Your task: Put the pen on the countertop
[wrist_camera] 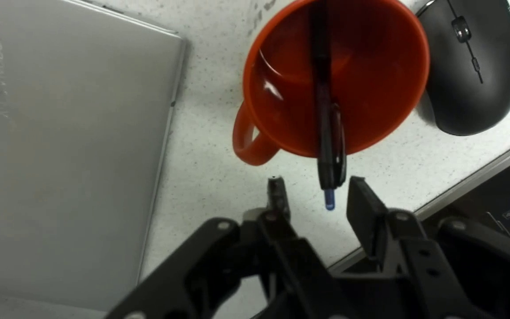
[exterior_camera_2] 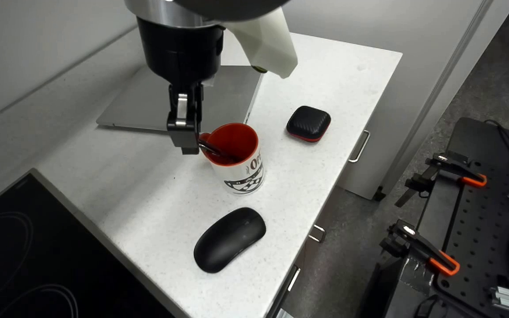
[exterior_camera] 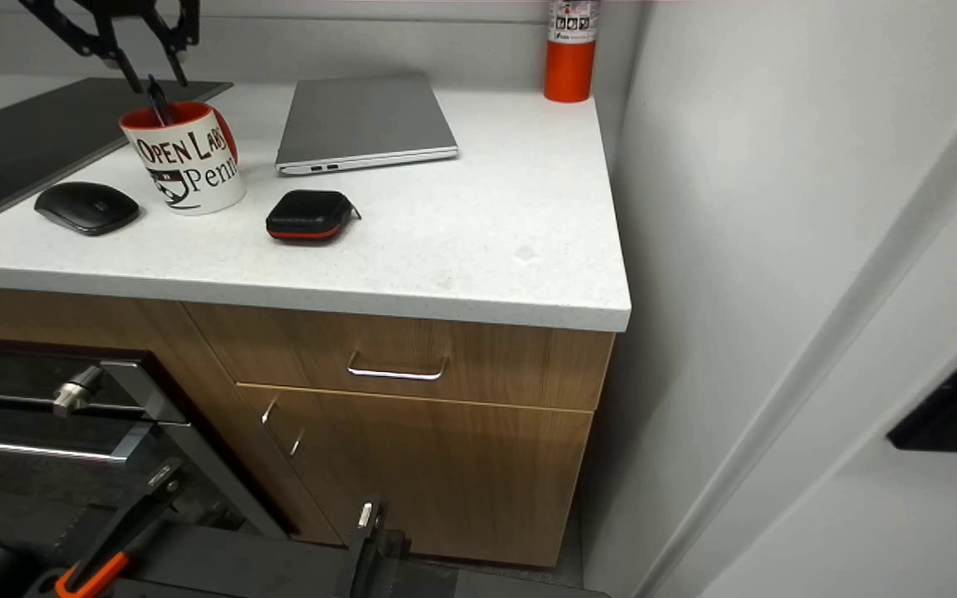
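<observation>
The pen point(exterior_camera: 159, 104) is dark and thin, with a small blue tip at its upper end. It leans inside the red-lined white mug point(exterior_camera: 196, 170), its top above the rim. It also shows in an exterior view point(exterior_camera_2: 212, 149) and the wrist view point(wrist_camera: 324, 110). The mug stands on the white speckled countertop point(exterior_camera: 487, 241). My gripper point(exterior_camera: 161, 86) is open just above the mug. In the wrist view its fingers point(wrist_camera: 317, 184) are apart, with the pen's upper end appearing between them, nearer the right finger. Whether either finger touches the pen is unclear. The pen's lower end is in the mug.
A closed grey laptop point(exterior_camera: 366, 120) lies behind the mug. A black mouse point(exterior_camera: 88, 208) and a small black case with red trim point(exterior_camera: 308, 216) are near the mug. A black cooktop point(exterior_camera_2: 38, 256) borders the counter. A red cylinder point(exterior_camera: 569, 71) stands at the back corner.
</observation>
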`<state>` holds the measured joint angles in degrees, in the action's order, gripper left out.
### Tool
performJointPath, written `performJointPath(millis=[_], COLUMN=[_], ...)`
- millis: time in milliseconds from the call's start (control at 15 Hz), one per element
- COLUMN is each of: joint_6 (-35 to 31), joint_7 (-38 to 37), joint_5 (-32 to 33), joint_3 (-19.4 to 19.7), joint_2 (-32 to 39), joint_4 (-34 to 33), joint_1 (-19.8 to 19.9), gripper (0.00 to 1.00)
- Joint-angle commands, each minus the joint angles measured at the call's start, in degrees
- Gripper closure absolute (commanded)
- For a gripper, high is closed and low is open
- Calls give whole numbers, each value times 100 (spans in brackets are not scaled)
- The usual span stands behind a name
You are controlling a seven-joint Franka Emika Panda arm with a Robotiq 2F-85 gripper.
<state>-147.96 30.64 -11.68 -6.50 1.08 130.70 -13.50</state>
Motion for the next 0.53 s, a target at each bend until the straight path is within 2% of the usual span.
performJointPath(millis=[0, 67, 467], joint_6=[130, 184, 310], joint_7=[81, 44, -70], joint_5=[-238, -226, -126], joint_3=[-127, -126, -183], joint_2=[-109, -117, -385], joint_4=[77, 88, 185], joint_1=[194, 205, 169], gripper=[96, 100, 99])
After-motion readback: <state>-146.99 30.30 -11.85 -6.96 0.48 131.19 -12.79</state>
